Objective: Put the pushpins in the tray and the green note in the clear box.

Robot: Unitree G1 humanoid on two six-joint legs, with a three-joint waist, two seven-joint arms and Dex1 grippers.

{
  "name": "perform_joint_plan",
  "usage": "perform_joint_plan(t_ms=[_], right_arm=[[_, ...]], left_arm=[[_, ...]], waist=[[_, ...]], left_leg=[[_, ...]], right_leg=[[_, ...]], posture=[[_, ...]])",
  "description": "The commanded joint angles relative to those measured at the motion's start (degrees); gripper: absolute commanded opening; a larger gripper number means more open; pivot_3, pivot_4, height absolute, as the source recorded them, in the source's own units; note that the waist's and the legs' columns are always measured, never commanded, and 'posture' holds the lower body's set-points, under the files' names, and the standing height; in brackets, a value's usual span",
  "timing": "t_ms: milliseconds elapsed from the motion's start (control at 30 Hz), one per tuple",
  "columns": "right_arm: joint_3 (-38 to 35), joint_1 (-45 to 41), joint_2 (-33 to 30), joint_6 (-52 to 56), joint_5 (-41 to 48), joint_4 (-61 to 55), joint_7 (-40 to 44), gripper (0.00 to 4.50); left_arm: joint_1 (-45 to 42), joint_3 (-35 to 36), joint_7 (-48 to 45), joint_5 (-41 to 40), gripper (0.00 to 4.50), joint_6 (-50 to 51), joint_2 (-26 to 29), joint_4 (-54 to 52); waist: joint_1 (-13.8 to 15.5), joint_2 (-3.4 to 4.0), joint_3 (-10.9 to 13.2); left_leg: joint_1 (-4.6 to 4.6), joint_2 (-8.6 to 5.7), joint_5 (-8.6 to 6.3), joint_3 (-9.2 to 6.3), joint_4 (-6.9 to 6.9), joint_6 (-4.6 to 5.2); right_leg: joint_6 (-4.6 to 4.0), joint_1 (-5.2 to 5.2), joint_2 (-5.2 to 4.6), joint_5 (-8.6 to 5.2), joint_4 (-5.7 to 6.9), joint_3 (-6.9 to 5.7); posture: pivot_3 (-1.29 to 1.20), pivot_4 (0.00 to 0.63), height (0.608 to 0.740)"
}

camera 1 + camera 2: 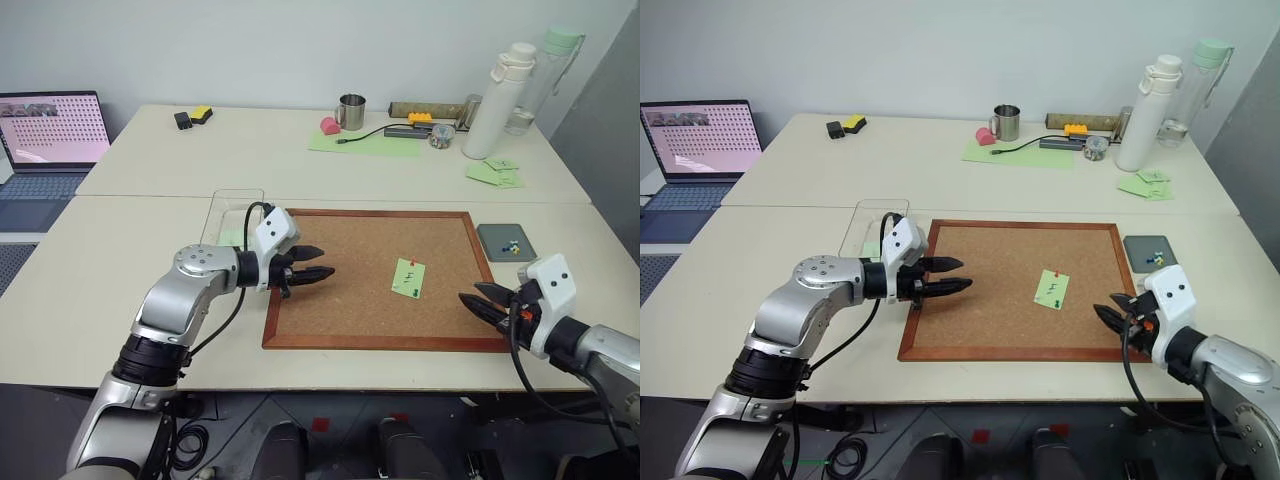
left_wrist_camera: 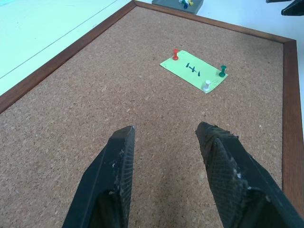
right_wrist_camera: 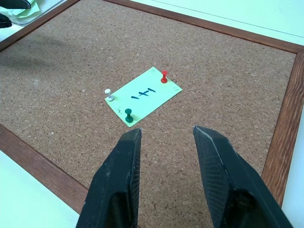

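Right wrist view showed the green note (image 3: pixel 142 97) at frame centre, pinned by red, white and green pushpins (image 3: pixel 128 114); my right pincer (image 3: pixel 166 137) and left pincer (image 1: pixel 312 263) were both released. Left eye view added the tray (image 1: pixel 505 241) at right holding some pins, the clear box (image 1: pixel 232 216) awaiting the note.

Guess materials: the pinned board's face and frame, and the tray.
Corkboard: face looks like cork, speckled, grainy and matte brown; frame looks like reddish stained wood with slight sheen. Tray: smooth, dark grey, probably plastic, though painted metal is possible.
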Motion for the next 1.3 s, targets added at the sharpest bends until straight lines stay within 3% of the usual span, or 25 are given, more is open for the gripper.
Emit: perform_joint_plan(t_ms=[33,467,800,1200,1300], right_arm=[[-1.2,-0.3,-0.5,-0.9,0.5,-1.7,0.3,1.75],[-1.4,-1.0,-1.2,-0.7,0.8,-1.1,0.8,1.75],[3.0,-8.7,0.0,-6.7,-0.1,4.4,5.2,1.75],[11.8,-13.6,2.4,-14.4,-6.1,13.6,8.5,1.75],[14.3,-15.6,4.1,-16.8,-8.8,17.5,8.3,1.75]], left_arm=[[-1.9,1.3,0.1,-1.1,2.21,-0.3,-0.3,0.0],[-0.9,1.7,-0.3,-2.6,2.21,3.3,0.2,-1.2],[-0.4,4.9,2.9,-7.2,2.21,7.6,-2.3,-3.2],[4.7,3.3,8.5,-7.7,0.05,6.4,-5.3,-9.8],[6.4,1.3,9.8,-6.2,0.05,4.4,-6.7,-9.4]], waist=[[0.0,0.00,0.0],[0.0,0.00,0.0],[-0.3,0.00,0.0],[-0.9,0.00,0.0],[-0.9,0.00,0.0]], left_leg=[[0.00,0.00,0.00,0.00,0.00,0.00],[0.00,0.00,0.00,0.01,0.00,0.00],[0.00,0.00,0.00,-0.02,0.01,0.00],[0.00,0.00,0.00,-0.07,0.00,0.00],[0.00,-0.01,0.00,-0.04,0.01,0.00]], right_leg=[[0.00,0.00,0.00,0.00,0.00,0.00],[0.00,0.00,0.00,0.00,0.00,0.01],[0.00,0.00,0.00,0.00,0.01,-0.01],[-0.01,0.00,0.00,0.01,0.01,-0.01],[-0.01,0.00,0.00,0.01,0.01,0.01]], posture=[[0.00,0.150,0.740],[0.00,0.150,0.740],[0.00,0.150,0.740],[0.00,0.150,0.740],[0.00,0.150,0.740]])
